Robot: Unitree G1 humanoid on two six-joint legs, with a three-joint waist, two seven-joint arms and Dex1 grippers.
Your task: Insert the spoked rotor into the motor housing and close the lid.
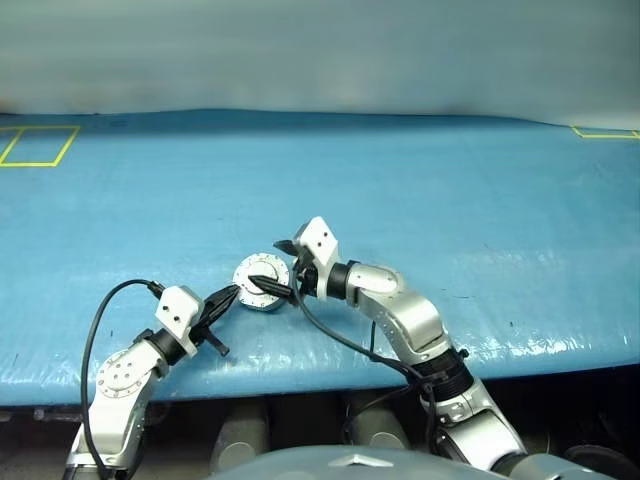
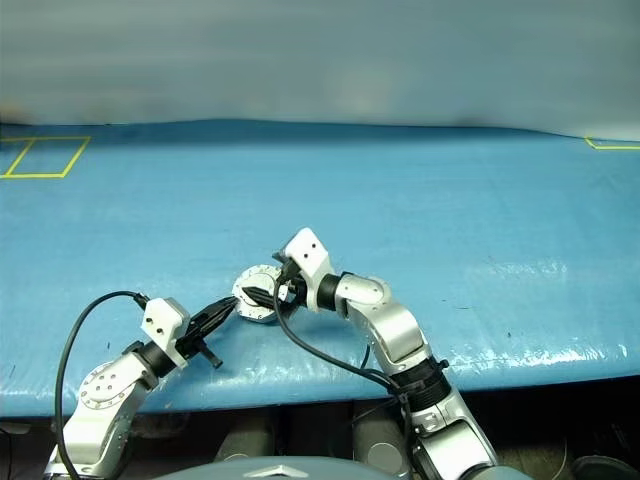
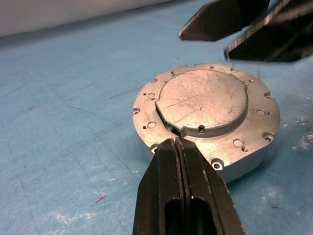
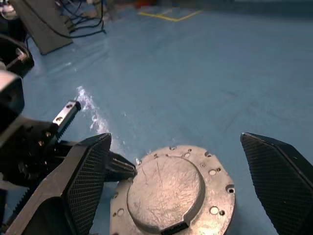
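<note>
Two grippers meet at one grey metal assembly, just left of centre in the lower half of your head views. The motor housing (image 3: 244,159) sits flat on the blue table cover (image 1: 420,190), its flange dotted with small screw holes. The lid (image 3: 203,100) lies closed on top of it, plain scratched outer face up, so you cannot see the windings or the spoked rotor.

Your left gripper (image 3: 180,147) comes in from the lower left of the head views with its two black fingers pressed together, nothing between them. In the left wrist view their joined tips rest at the housing's near edge, by the small notch in the lid's rim; whether they actually touch the metal you cannot tell.

Your right gripper (image 4: 195,161) reaches in from the right and hangs above the assembly with its jaws spread wide and empty. In the right wrist view one textured finger (image 4: 90,181) shows at the lower left and the other at the lower right, with the lid between and below them, touching neither.

Yellow tape lines (image 1: 40,145) mark the cover at the far upper left.
</note>
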